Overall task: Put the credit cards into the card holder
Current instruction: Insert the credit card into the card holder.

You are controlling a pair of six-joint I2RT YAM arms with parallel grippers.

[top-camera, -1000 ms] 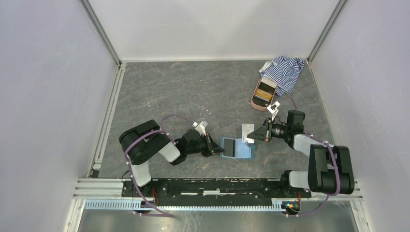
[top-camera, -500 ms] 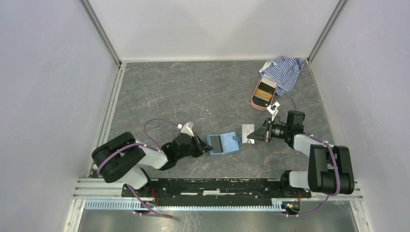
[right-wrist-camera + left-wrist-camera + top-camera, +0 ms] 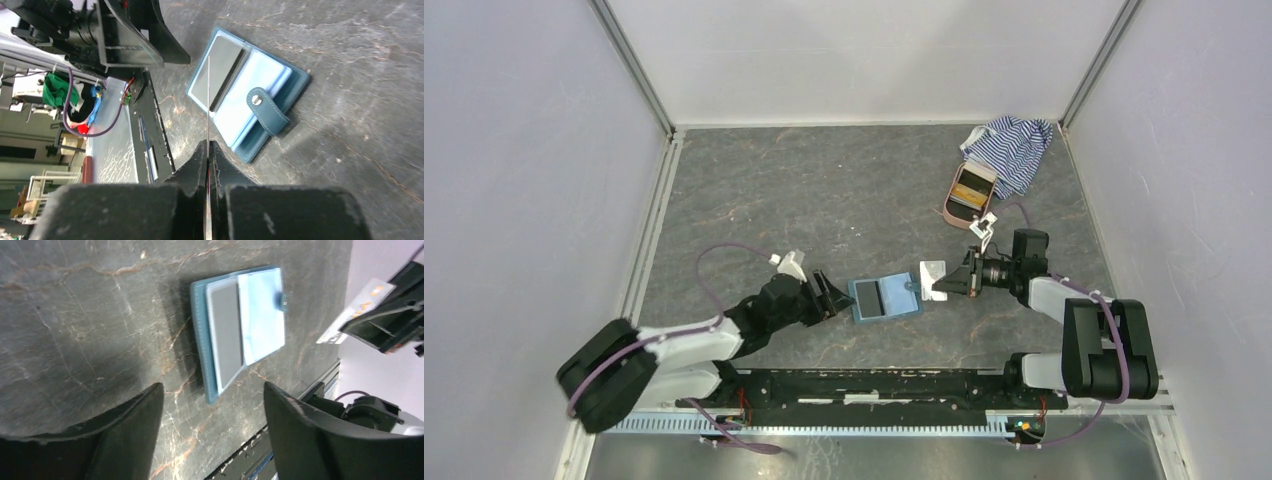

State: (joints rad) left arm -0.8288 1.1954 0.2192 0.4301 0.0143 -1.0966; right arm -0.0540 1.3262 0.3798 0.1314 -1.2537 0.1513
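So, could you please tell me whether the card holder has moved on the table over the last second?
Yes. The card holder has slid to the left across the table, ending farther from the pink case, which stayed put.

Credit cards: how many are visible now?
2. A grey card lies in the open card holder; a pale card is pinched in the right gripper. The pink case may hide more.

- Top external: fixed high above and behind the arm bases, looking steeply down on the whole desk [image 3: 824, 190]; distant.
- Left wrist: close and low, facing right past the left tool [image 3: 212, 390].
- Right wrist: close, facing left past the right tool [image 3: 208, 145].
- All three share the card holder [image 3: 886, 298] and credit card [image 3: 932, 280].
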